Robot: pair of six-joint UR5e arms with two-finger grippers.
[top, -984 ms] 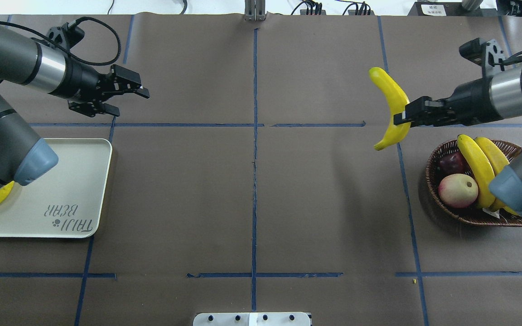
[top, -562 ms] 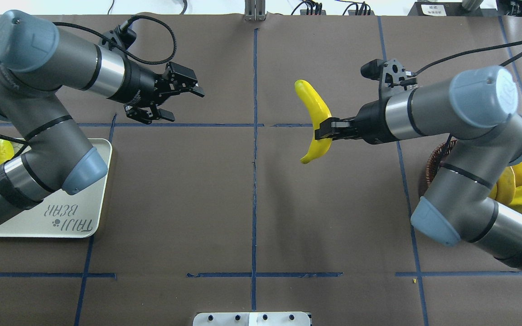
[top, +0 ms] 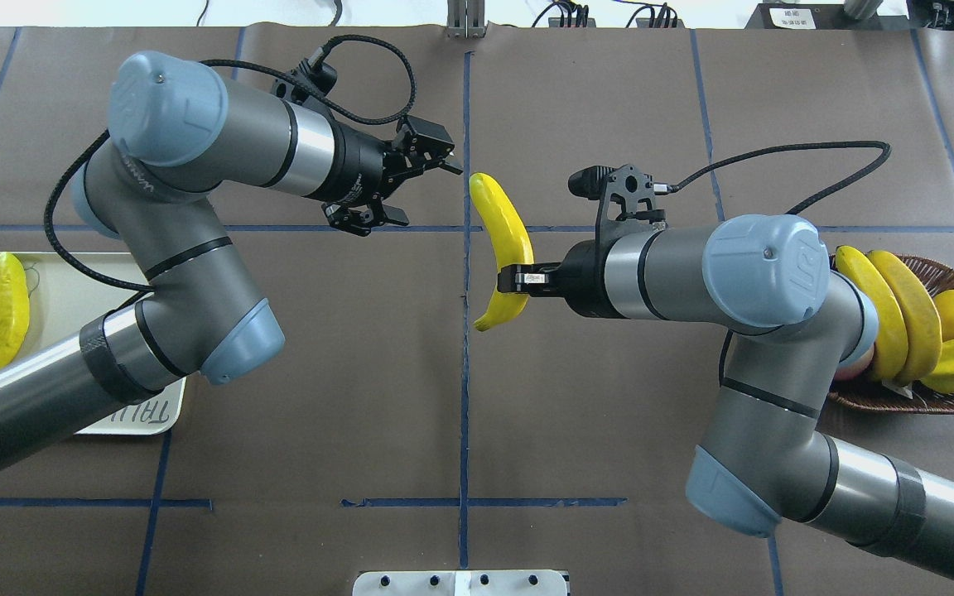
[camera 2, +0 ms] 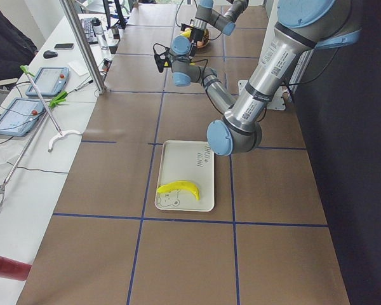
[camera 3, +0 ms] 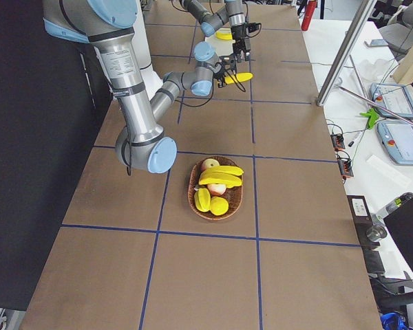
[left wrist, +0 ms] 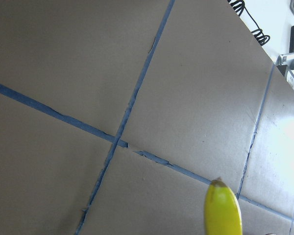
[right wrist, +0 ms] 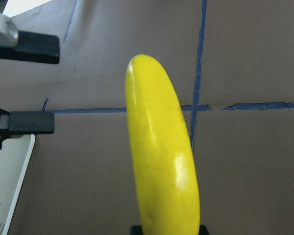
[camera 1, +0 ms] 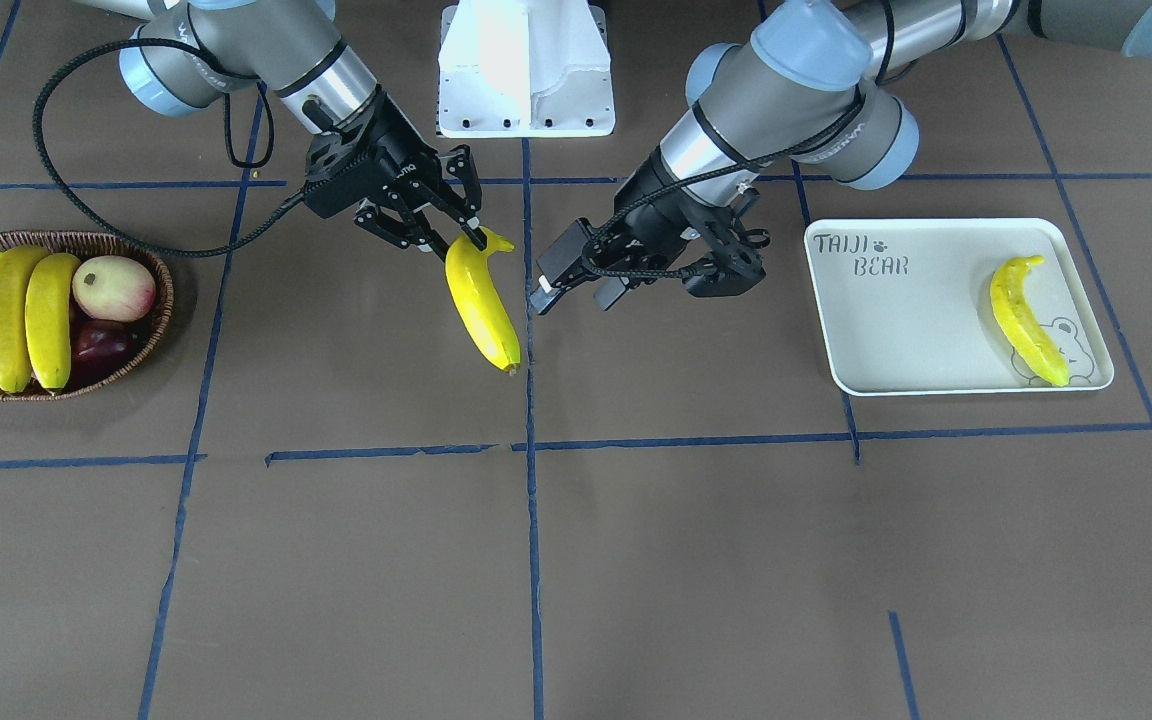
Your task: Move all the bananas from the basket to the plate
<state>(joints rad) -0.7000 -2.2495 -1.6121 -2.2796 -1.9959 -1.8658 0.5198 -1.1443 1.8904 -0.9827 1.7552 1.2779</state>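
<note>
Handover step: the right gripper [top: 515,279] clamps a banana [top: 503,225] near the stem, and the empty, wide-spread left gripper [top: 430,195] probably must close on the end just ahead.

a robotics lab: a grey industrial left arm [top: 220,141] and right arm [top: 692,273], mounted at a white base [camera 1: 524,70], reach over a table [top: 609,430] papered brown and gridded with blue tape [top: 464,397]. control tablets [camera 2: 47,81] and loose cables [camera 2: 25,170] sit on the white side bench [camera 2: 13,190] beyond an aluminium post [camera 2: 82,44].
</note>
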